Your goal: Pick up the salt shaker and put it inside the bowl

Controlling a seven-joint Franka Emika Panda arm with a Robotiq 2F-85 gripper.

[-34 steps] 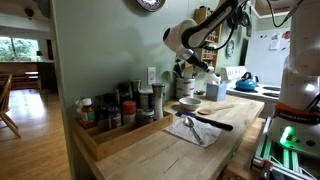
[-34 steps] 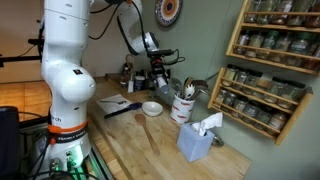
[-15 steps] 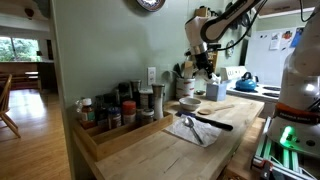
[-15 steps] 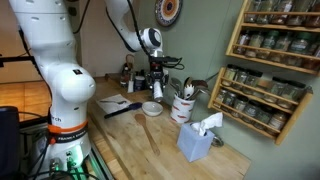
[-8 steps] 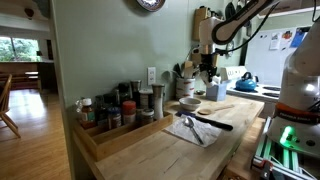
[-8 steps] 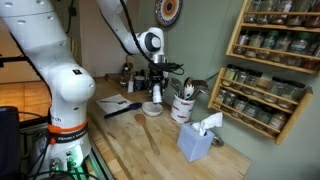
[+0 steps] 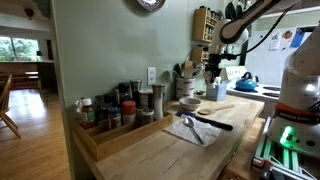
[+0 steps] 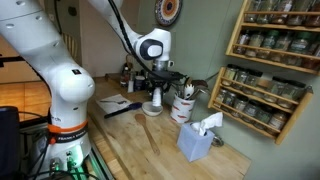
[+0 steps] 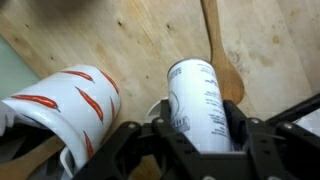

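Between my jaws sits the salt shaker (image 9: 205, 100), a white cylinder pinched at its sides and held above the wooden counter (image 9: 140, 40). At nine o'clock from it stands the chili-patterned utensil holder (image 9: 65, 110); a wooden spoon (image 9: 212, 30) runs off toward one o'clock. I judge this the carrying step: in an exterior view the bowl (image 8: 152, 108) lies at six o'clock beneath my gripper (image 8: 156, 92) (whether squarely beneath, I cannot tell). Next: centre over the bowl, descend, then spread the jaws
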